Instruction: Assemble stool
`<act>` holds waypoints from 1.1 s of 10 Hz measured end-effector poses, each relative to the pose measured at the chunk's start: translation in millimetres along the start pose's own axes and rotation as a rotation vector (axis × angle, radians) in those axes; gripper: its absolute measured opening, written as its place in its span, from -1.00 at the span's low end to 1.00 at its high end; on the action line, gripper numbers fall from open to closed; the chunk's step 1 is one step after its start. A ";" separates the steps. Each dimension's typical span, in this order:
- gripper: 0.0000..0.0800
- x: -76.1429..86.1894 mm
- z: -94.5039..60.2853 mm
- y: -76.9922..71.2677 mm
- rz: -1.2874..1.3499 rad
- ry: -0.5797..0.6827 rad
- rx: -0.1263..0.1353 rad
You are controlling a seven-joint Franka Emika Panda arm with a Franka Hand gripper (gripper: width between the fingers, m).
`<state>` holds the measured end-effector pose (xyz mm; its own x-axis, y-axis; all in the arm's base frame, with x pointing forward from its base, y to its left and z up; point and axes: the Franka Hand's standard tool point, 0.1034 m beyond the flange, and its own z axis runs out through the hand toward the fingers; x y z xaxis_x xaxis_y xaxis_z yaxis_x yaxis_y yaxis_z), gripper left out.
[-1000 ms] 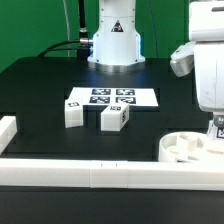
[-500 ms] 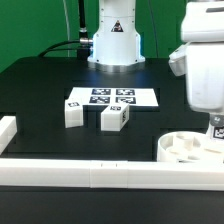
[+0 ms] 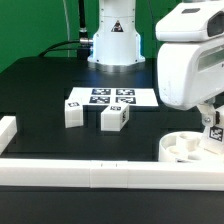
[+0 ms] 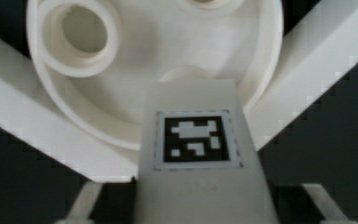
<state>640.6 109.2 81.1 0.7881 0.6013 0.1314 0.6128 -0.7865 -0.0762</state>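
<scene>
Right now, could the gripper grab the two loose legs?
Probably not yet: the gripper is shut on another leg above the seat. Otherwise nothing blocks the way to the loose legs.

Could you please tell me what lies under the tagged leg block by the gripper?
The white seat, with one open socket nearby. The leg block hides the spot directly under it.

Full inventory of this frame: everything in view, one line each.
seat: 1, white, by the front rail, the exterior view's right
loose leg blocks: 2, white, tagged, in front of the marker board
held leg block: 1, white, tagged, over the seat
marker board: 1, white, mid-table
border rails: at least 2, white, front and the exterior view's left
table: 1, black
arm: 1, white, over the seat
gripper: 1, shut on held leg block
</scene>
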 end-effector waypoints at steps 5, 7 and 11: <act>-0.15 -0.6 -0.3 1.8 0.413 0.002 -0.002; -0.15 -0.5 -0.8 3.7 0.594 0.008 -0.005; -0.15 -1.4 -1.0 7.9 0.861 0.029 -0.013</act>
<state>644.3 102.0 81.4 0.9762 -0.2091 0.0579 -0.1986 -0.9686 -0.1494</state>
